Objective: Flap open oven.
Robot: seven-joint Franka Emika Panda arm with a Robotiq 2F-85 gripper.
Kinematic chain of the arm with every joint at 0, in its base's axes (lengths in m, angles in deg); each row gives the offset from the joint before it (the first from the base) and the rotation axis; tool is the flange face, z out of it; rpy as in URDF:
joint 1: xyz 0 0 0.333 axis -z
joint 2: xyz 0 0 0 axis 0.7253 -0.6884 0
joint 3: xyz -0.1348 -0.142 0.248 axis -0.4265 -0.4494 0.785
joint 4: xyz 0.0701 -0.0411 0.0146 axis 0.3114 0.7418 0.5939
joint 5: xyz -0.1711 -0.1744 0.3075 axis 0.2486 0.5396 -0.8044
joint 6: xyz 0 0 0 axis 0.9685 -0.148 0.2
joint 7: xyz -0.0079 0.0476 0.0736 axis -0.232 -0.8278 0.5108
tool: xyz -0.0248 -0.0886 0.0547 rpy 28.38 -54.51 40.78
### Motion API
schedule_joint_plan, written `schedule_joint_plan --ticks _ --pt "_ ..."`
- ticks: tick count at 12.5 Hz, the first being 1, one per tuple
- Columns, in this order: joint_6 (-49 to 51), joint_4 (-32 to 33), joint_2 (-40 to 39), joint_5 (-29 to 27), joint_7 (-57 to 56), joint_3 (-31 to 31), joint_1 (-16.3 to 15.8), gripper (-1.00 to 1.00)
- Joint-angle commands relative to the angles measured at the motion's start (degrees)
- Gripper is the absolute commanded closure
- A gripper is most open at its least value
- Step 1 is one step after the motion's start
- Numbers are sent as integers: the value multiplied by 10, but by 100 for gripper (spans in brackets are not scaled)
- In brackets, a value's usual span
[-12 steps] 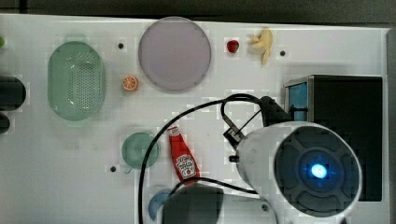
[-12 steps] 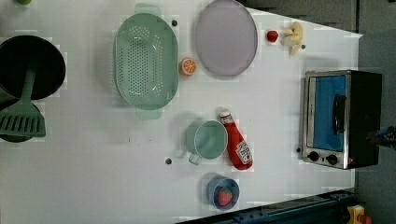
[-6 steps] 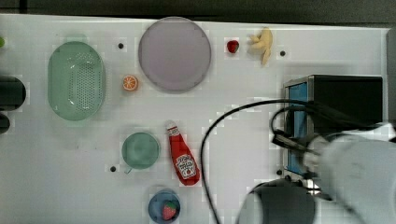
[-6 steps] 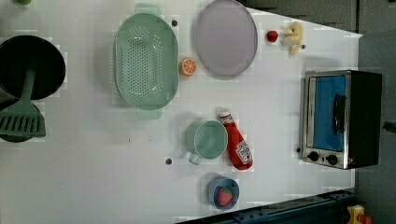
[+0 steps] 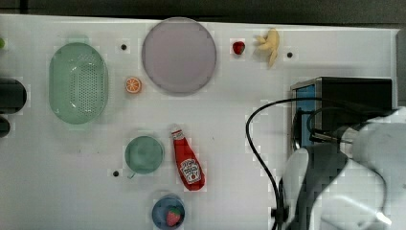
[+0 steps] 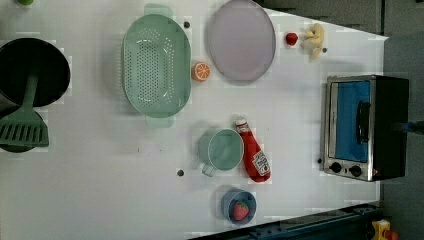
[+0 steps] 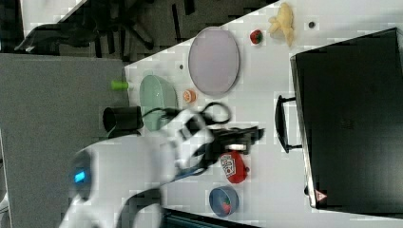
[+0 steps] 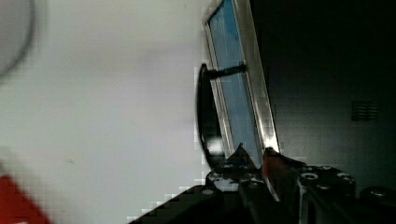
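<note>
The oven (image 6: 367, 127) stands at the left view's right on the white table. Its blue glass door (image 6: 351, 120) looks shut, with the black bar handle (image 6: 363, 121) across it and dark knobs (image 6: 345, 169) beside it. In the right view my gripper (image 7: 254, 135) hangs a short way to the left of the handle (image 7: 283, 124). The wrist view puts my gripper (image 8: 254, 156) close over the door glass (image 8: 233, 98), just beside the handle (image 8: 205, 121). Its fingers stand a narrow gap apart with nothing between them. In the top view my white arm (image 5: 364, 163) covers the oven's front.
A ketchup bottle (image 5: 187, 163), a green cup (image 5: 143, 154) and a blue bowl (image 5: 167, 213) with a strawberry lie to the top view's left of the oven. Farther off are a purple plate (image 5: 179, 55), a green colander (image 5: 77, 88), an orange (image 5: 133, 85) and a banana (image 5: 269, 42).
My arm has swung from the table's middle toward the top view's right and now hangs over the oven's front. The oven door has not moved.
</note>
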Motion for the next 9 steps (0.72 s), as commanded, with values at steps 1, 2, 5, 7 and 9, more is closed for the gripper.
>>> schedule_joint_plan --ticks 1,2,5,7,9 --pt "-37 16 -34 -1 -60 -5 -4 65" --pt "-56 23 -48 -1 -60 -6 -4 65" --pt "-119 48 -74 -1 -60 -6 -3 65" --pt "-155 62 -84 -1 -60 -6 -3 65" --pt "-157 74 -93 -1 -60 -5 -3 65"
